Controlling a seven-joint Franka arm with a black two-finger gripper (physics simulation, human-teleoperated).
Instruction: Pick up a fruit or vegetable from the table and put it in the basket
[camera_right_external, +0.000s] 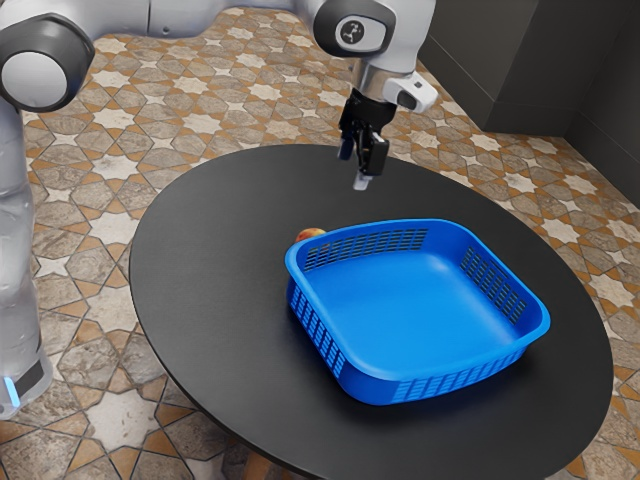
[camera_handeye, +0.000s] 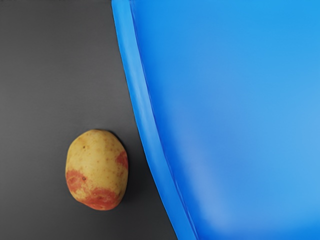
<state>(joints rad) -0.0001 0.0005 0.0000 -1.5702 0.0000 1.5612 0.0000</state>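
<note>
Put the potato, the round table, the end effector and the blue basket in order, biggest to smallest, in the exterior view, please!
1. Round table
2. Blue basket
3. End effector
4. Potato, partly hidden behind the basket's rim, but even its whole shape would look smallest

exterior view slants down from beside the arm (camera_right_external: 180, 18); wrist view looks straight down, closer; both share potato (camera_handeye: 97, 170) and basket (camera_right_external: 430, 385).

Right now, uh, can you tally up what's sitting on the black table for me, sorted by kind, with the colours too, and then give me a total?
Potatoes, yellow with red patches: 1 potato, beside the basket
Baskets, blue: 1 basket
Total: 2
</note>
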